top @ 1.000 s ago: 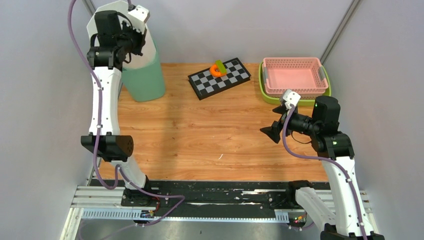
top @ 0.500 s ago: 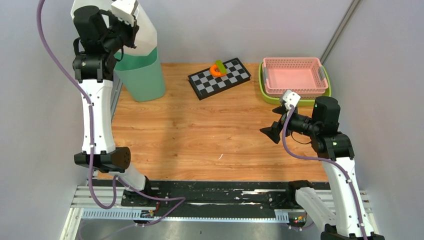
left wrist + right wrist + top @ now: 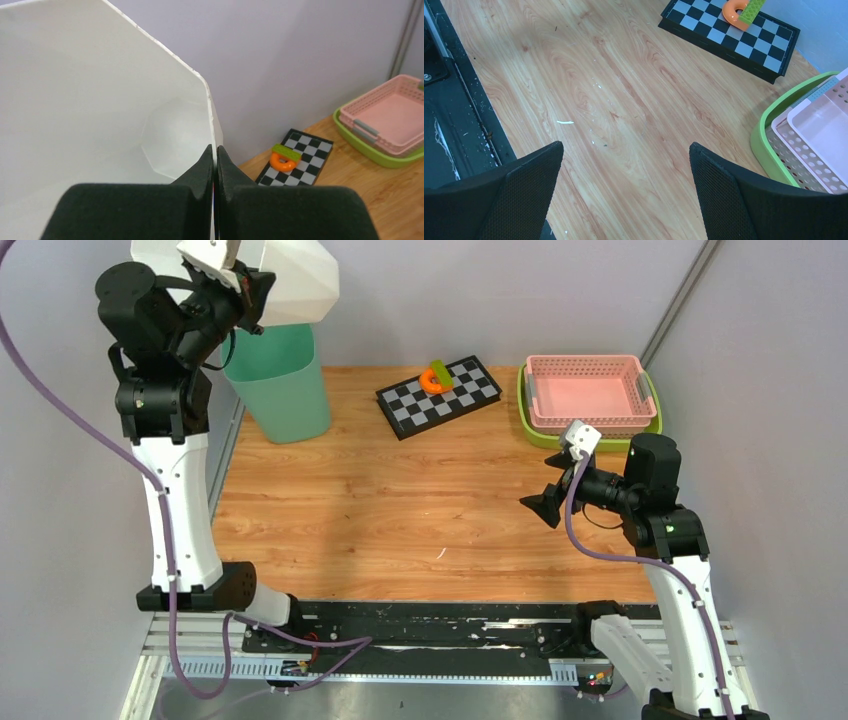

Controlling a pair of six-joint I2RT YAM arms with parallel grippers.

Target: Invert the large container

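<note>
"Two arms, one working. Nearest us, the right gripper (image 3: 538, 506) hangs over the right side of the tabletop (image 3: 400, 530), jaws spread wide, nothing between them."

"Parked on purpose?"

"I'd say so. It's well apart from the action, leaving room for a one-arm job. Further back, a checkerboard (image 3: 440, 398) sits by the far edge and a pink basket (image 3: 585, 390) in the far right corner. Neither is touched."

"And the far left corner?"

"That's the show. A green bin (image 3: 290, 390) stands upright there, and above it the left gripper (image 3: 215, 155) has the white container (image 3: 290, 280) up in the air."

"What sort of grip?"

"Pinched tight on the rim wall, one finger inside and one outside, pressed nearly together on the thin plastic. The wrist view looks straight into the container to its floor."

"Why so high?"

"My guess is room to swing it over. It looks tilted, mouth not yet facing down, so the flip is unfinished."
</note>
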